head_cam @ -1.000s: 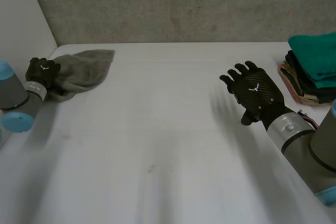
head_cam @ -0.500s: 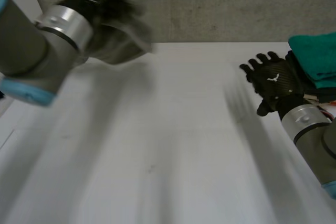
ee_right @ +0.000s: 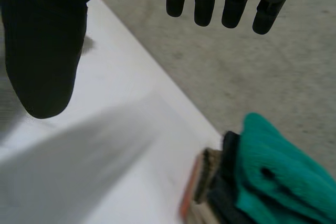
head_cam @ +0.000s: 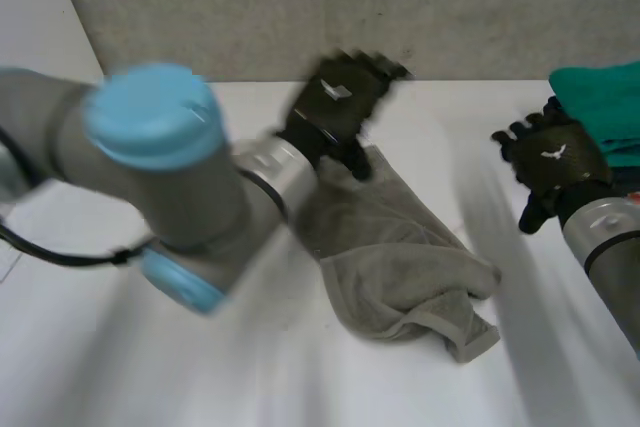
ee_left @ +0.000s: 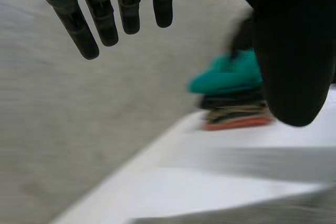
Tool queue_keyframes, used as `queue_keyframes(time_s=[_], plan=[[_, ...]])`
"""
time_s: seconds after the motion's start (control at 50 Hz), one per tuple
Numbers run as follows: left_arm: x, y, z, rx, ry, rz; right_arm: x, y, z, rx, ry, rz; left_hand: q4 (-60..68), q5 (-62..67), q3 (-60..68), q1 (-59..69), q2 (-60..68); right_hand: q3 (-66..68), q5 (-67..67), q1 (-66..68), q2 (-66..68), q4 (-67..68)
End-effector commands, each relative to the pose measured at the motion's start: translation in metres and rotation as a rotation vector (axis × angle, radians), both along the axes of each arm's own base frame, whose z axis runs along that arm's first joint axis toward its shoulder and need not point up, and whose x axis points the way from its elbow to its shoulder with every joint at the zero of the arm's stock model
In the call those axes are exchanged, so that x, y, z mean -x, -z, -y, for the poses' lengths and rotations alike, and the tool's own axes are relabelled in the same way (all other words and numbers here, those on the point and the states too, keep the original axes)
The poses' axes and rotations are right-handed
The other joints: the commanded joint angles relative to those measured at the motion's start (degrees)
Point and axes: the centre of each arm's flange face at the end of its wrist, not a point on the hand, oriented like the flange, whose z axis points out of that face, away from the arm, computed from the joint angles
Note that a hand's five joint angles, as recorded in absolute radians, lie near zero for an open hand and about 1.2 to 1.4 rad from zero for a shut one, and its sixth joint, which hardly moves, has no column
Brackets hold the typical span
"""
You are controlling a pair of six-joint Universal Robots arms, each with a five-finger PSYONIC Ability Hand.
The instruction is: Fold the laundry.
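Soft, even light from overhead falls on the white worktop (head_cam: 200, 387), moderate rather than bright. The grey towel (head_cam: 400, 257) throws a faint, soft-edged shadow along its near edge. The concrete wall (head_cam: 300, 7) at the far side is flatly lit.

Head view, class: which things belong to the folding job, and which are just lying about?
Job: crumpled grey towel; left hand; right hand.
Lying about: teal-topped folded stack; white table.

Plain grey towel (head_cam: 400, 257) at frame centre, white table (head_cam: 300, 387), speckled grey wall (head_cam: 200, 7); right edge, teal cloth (head_cam: 600, 97) tops a dark-and-orange stack (ee_left: 233, 113)
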Motion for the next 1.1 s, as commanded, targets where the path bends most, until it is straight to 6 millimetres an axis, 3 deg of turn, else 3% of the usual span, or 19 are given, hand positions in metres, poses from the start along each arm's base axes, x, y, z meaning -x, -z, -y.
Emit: queue_keyframes(time_s=[0.02,0.04,0.14,0.28,0.44,0.6,0.64,0.66,0.68,0.72,0.8,0.86,0.94,0.96,1.0,1.02,1.08,1.1], plan=[[-0.057,-0.005,0.079,0.088,-0.209,0.096,-0.017,-0.003,-0.043,-0.177,-0.103,-0.025,1.54,1.97,0.96,1.86,1.00,-1.85,-2.38,-3.01,-2.34,-1.77],[-0.067,0.011,0.095,0.082,-0.236,0.162,-0.020,-0.001,-0.054,-0.235,-0.120,-0.021,1.54,1.97,0.96,1.86,1.00,-1.85,-2.38,-3.01,-2.34,-1.77],[-0.082,0.057,0.127,0.088,-0.229,0.337,-0.034,0.003,-0.086,-0.360,-0.180,0.025,1.37,1.80,0.79,1.69,0.83,-1.85,-2.38,-3.01,-2.34,-1.77],[-0.089,0.105,0.163,0.073,-0.157,0.381,-0.064,0.022,-0.133,-0.396,-0.353,0.003,1.54,1.96,0.95,1.85,0.99,-1.85,-2.38,-3.01,-2.34,-1.77],[-0.082,0.137,0.184,0.081,-0.147,0.375,-0.076,0.065,-0.130,-0.341,-0.386,-0.049,6.08,6.50,5.49,6.40,5.54,6.80,6.27,5.64,6.32,6.88],[-0.075,0.141,0.196,0.125,-0.154,0.355,-0.078,0.088,-0.117,-0.201,-0.363,-0.161,20.71,21.14,20.13,21.03,20.17,21.42,20.89,20.25,20.93,21.50],[-0.074,0.141,0.198,0.134,-0.153,0.351,-0.078,0.091,-0.114,-0.179,-0.356,-0.191,22.06,22.48,21.47,22.37,21.51,36.66,36.13,35.49,36.17,36.74],[-0.071,0.142,0.199,0.143,-0.150,0.347,-0.078,0.092,-0.111,-0.154,-0.344,-0.214,23.40,23.82,22.81,23.71,22.85,60.90,60.37,59.74,60.41,60.98],[-0.071,0.143,0.200,0.145,-0.151,0.346,-0.078,0.091,-0.110,-0.144,-0.340,-0.220,25.24,25.67,24.66,25.56,24.70,68.08,67.55,66.91,67.59,68.16],[-0.070,0.147,0.202,0.146,-0.150,0.344,-0.078,0.090,-0.107,-0.120,-0.332,-0.221,28.44,28.86,27.86,28.76,27.90,68.15,67.62,66.99,67.66,68.23],[-0.067,0.157,0.206,0.153,-0.157,0.343,-0.079,0.072,-0.104,-0.041,-0.320,-0.181,39.86,40.28,39.27,40.17,39.31,68.15,67.62,66.99,67.66,68.23],[-0.063,0.163,0.206,0.159,-0.153,0.342,-0.078,0.048,-0.102,0.029,-0.303,-0.144,65.71,66.14,65.13,66.03,65.17,68.15,67.62,66.99,67.66,68.23],[-0.063,0.160,0.210,0.175,-0.209,0.344,-0.077,0.016,-0.099,0.106,-0.282,-0.070,65.78,66.20,65.19,66.09,65.23,68.15,67.62,66.99,67.66,68.23],[-0.067,0.154,0.214,0.190,-0.260,0.340,-0.075,-0.005,-0.095,0.157,-0.264,-0.021,65.78,66.20,65.19,66.09,65.23,68.15,67.62,66.99,67.66,68.23],[-0.067,0.147,0.216,0.204,-0.295,0.332,-0.069,-0.024,-0.087,0.197,-0.230,0.017,65.78,66.20,65.19,66.09,65.23,68.15,67.62,66.99,67.66,68.23],[-0.068,0.132,0.218,0.228,-0.326,0.317,-0.057,-0.042,-0.073,0.232,-0.172,0.046,65.78,66.20,65.19,66.09,65.23,68.15,67.62,66.99,67.66,68.23],[-0.072,0.098,0.216,0.253,-0.356,0.293,-0.034,-0.063,-0.050,0.257,-0.076,0.071,65.78,66.20,65.19,66.09,65.23,68.15,67.62,66.99,67.66,68.23],[-0.076,0.075,0.209,0.264,-0.362,0.283,-0.021,-0.074,-0.037,0.261,-0.027,0.086,65.78,66.20,65.19,66.09,65.23,68.15,67.62,66.99,67.66,68.23]])
